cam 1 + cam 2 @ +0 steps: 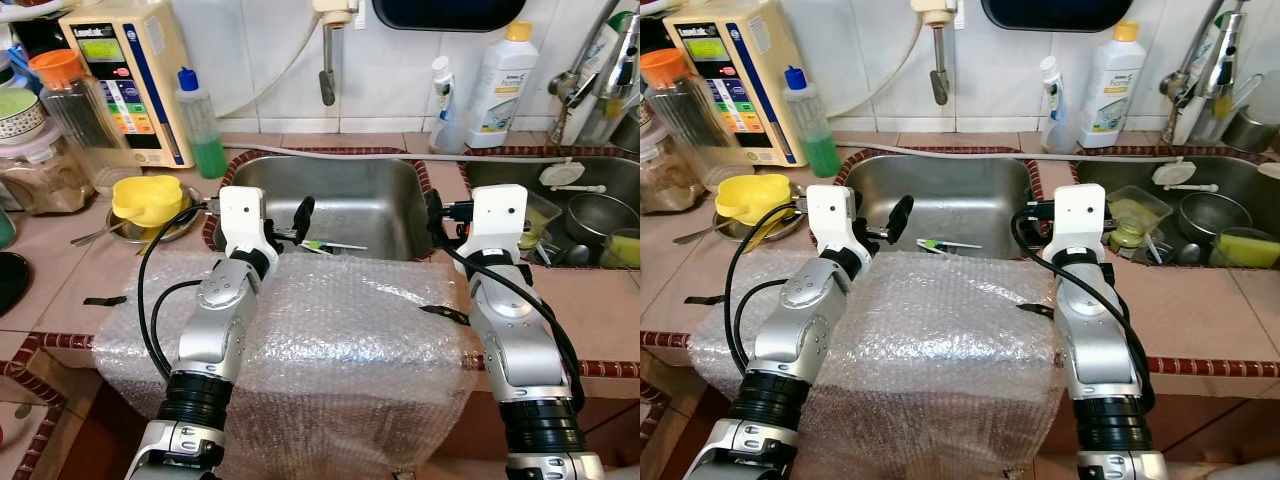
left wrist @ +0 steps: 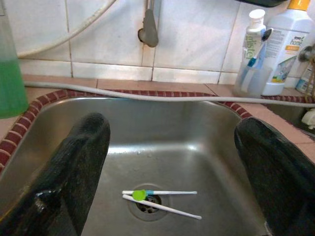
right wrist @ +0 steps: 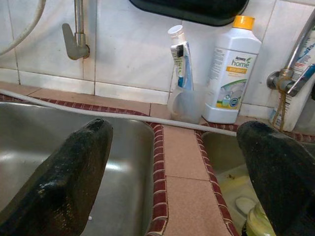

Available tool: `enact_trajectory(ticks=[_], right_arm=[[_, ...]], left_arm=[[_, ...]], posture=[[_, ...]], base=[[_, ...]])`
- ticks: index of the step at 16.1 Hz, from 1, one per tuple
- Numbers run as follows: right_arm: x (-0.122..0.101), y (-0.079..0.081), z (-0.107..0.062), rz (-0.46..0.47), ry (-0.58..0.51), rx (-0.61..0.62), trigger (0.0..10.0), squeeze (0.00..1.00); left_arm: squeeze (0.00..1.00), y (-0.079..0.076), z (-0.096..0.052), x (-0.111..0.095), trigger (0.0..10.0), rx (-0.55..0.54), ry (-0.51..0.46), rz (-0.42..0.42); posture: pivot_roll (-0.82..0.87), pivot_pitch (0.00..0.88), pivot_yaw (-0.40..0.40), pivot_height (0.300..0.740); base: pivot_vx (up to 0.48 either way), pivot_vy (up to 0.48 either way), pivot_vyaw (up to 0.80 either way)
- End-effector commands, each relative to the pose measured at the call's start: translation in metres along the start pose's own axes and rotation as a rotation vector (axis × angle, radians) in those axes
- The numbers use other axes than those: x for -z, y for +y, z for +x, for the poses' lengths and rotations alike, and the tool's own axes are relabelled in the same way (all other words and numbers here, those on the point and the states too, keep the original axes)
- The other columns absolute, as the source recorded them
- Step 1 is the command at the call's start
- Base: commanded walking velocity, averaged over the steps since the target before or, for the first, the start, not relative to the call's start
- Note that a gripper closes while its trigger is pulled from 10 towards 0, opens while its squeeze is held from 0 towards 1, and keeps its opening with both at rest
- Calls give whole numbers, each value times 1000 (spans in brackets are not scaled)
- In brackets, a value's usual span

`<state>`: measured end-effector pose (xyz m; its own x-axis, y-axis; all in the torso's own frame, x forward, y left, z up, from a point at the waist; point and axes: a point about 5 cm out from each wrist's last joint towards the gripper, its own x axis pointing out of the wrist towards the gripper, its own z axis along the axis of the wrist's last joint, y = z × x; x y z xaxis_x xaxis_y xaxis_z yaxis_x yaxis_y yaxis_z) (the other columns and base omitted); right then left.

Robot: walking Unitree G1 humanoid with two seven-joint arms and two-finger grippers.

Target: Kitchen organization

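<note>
We stand at a tiled kitchen counter edged in small dark-red mosaic tiles, with a white tiled wall behind. A sheet of bubble wrap (image 1: 340,330), crinkled and translucent, drapes over the counter's front edge under our arms. Ahead lies a steel sink basin (image 1: 375,190), smooth, rounded at its corners; in its bottom, across the drain, lie white training chopsticks (image 2: 162,201) joined by a green clip. Our left gripper (image 2: 172,167) hangs over the basin's near rim, its two black textured fingers spread wide, holding nothing. Our right gripper (image 3: 174,182) hovers above the tiled divider between this basin and a second sink (image 1: 600,175) to the right, also spread wide and empty. That second sink is crowded with bowls and a plastic container. On the counter to the left sit a yellow bowl (image 1: 147,196), a green soap bottle (image 1: 202,125) and a beige water purifier (image 1: 130,75). A white detergent bottle (image 3: 232,69) stands against the wall by the tap (image 1: 326,70).
</note>
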<state>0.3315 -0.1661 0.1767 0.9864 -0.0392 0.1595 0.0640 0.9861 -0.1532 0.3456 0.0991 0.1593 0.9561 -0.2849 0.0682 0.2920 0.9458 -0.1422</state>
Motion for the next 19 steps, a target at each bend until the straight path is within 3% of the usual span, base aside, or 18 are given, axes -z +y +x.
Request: enact_trajectory(ticks=[1, 8, 19], right_arm=[[-6, -1, 1, 8, -15, 12, 10000, 0], [-6, 0, 0, 11, -18, 21, 10000, 0], [-5, 0, 0, 10, -17, 32, 10000, 0]], left_arm=[[0, 1, -1, -2, 10000, 2, -2, 9], [0, -1, 0, -3, 10000, 14, -3, 13], [0, 0, 0, -2, 10000, 18, 10, 19]], posture=[[-66, 0, 99, 740], [-72, 0, 108, 740], [-69, 0, 111, 740]], base=[[0, 0, 0], [0, 34, 0], [0, 303, 0]])
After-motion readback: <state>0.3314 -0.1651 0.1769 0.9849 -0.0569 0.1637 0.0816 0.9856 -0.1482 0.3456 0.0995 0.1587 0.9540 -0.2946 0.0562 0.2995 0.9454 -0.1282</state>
